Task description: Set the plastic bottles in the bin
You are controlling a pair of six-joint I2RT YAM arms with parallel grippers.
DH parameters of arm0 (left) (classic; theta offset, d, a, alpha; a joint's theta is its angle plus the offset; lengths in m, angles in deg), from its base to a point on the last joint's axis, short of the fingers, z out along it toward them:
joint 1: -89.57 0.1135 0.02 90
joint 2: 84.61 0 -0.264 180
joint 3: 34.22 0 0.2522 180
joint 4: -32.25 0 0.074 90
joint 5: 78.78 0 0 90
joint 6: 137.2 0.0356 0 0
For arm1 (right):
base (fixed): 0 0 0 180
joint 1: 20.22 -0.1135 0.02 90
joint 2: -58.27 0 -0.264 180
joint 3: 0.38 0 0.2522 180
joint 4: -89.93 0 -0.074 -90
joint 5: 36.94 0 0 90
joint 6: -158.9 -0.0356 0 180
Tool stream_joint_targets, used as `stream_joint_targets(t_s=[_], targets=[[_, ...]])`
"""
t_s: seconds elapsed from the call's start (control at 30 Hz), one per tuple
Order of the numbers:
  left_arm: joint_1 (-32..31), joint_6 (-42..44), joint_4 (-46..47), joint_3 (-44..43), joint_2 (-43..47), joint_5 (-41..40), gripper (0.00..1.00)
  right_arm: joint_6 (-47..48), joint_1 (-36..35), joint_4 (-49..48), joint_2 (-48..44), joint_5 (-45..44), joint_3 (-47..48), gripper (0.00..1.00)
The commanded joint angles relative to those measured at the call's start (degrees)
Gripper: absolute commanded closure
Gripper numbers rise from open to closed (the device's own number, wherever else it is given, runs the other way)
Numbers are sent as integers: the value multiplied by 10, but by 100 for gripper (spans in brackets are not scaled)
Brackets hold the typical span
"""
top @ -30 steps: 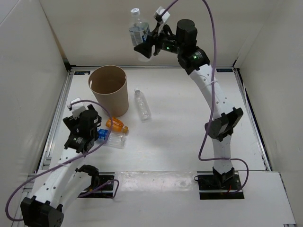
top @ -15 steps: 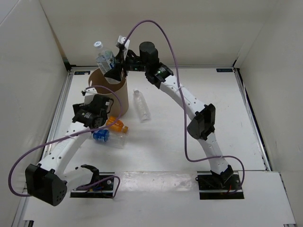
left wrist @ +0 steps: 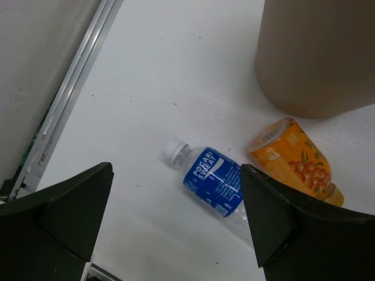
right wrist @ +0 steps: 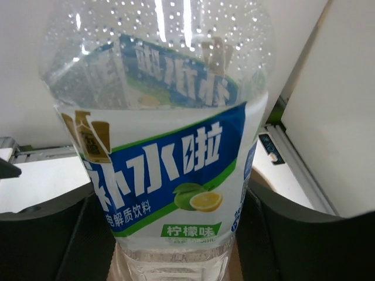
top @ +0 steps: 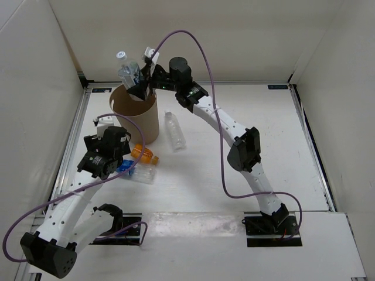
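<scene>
Right gripper [top: 140,88] is opening around the bottle [top: 129,71], with a finger on each side of its lower body below the blue and green label. It sits in the upper left of the overhead frame, over the far rim of the bin [top: 136,120]. The bottle's long axis is close to upright, white cap on top, leaning a little toward the upper left. I can't tell if its bottom has passed the rim.

Left gripper [left wrist: 176,175] is spread wide and grips nothing. It hangs over the table [top: 234,146] at centre left, just below the bin.

In the left wrist view I see the blue bottle [left wrist: 212,181] lying on its side between the two fingers, white cap toward the upper left and long axis running diagonally to the lower right. The orange bottle [left wrist: 293,161] lies on its side just right of it, near the bin's base; I can't tell if they touch.

The clear bottle [top: 175,130] lies flat just right of the bin, long axis roughly up-down in the overhead frame, cap toward the top.
</scene>
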Motion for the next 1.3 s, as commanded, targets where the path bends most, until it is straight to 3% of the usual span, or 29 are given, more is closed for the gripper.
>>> stream_joint_targets(t_s=[0.0, 0.03, 0.07, 0.3, 0.47, 0.7, 0.73, 0.9, 0.93, 1.27], targets=[[-2, 6, 16, 1, 4, 16, 0, 7, -3, -35, 8, -23, 4, 25], [-3, 4, 14, 2, 3, 16, 0, 4, -1, -33, 8, -27, 4, 11], [-3, 4, 13, 0, 3, 15, 0, -1, 1, -31, 8, -30, 5, 10], [-3, -27, 5, 4, 7, 2, 0, -29, 15, -23, 9, -42, 73, 10], [26, -109, -21, -3, 2, -1, 0, -46, 63, 26, -25, -49, 104, 10], [63, -309, -89, 32, 45, -7, 0, -66, 140, 98, -173, 14, -65, 10], [64, -367, -101, 35, 53, -11, 0, -69, 146, 111, -191, 25, -82, 10], [78, -433, -116, 79, 54, 65, 0, -90, 183, 155, -246, 37, -168, 10], [80, -472, -114, 84, 47, 86, 0, -92, 194, 156, -252, 44, -175, 10], [91, -496, 94, 171, -31, 198, 0, -89, 264, 205, -314, 97, -239, 10]])
